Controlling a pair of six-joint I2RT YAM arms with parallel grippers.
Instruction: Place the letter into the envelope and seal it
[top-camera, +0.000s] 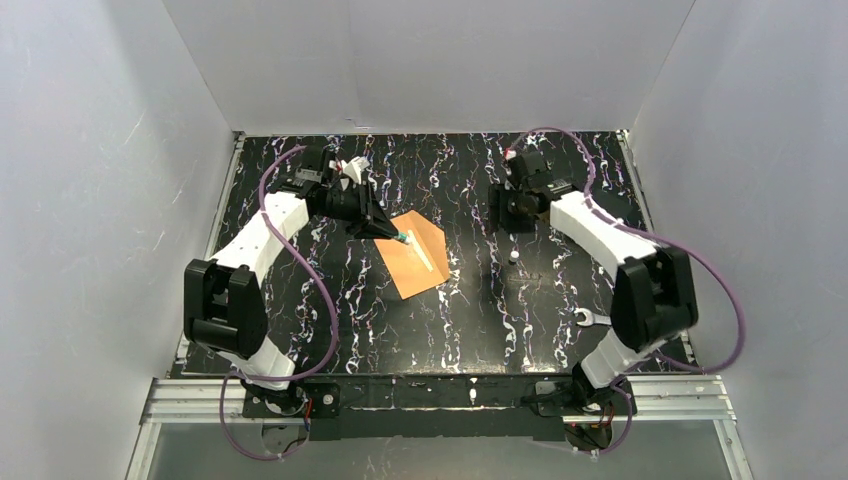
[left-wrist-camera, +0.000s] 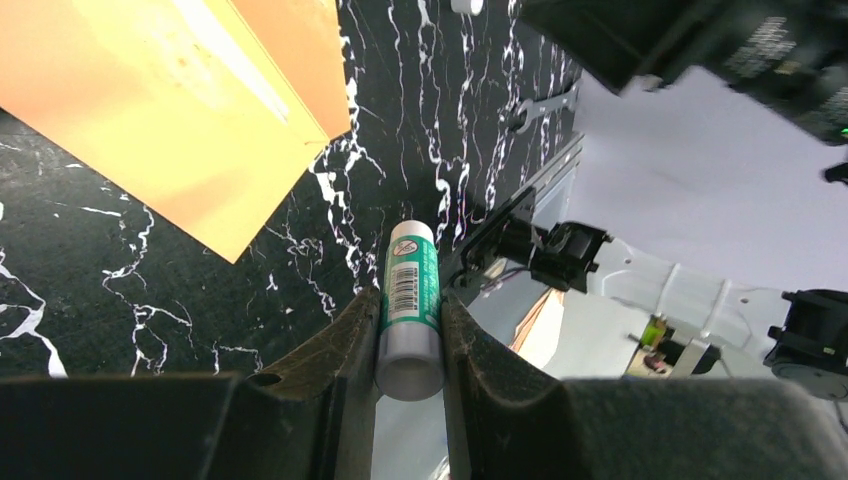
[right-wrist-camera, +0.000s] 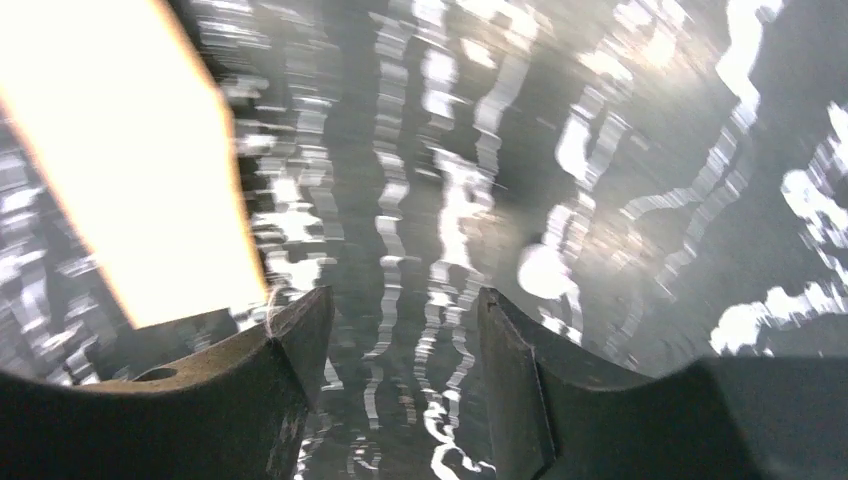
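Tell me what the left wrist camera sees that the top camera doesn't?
Only the left wrist view shows the barcode and green label on the glue stick, which is pinched in the left gripper. Only the top view shows both whole arms and the right gripper standing apart from the envelope. Both views show the orange envelope, the glue stick, the small wrench and the black marbled table.

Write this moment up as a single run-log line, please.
left gripper: shut on glue stick | right gripper: open, empty | envelope: flat on table
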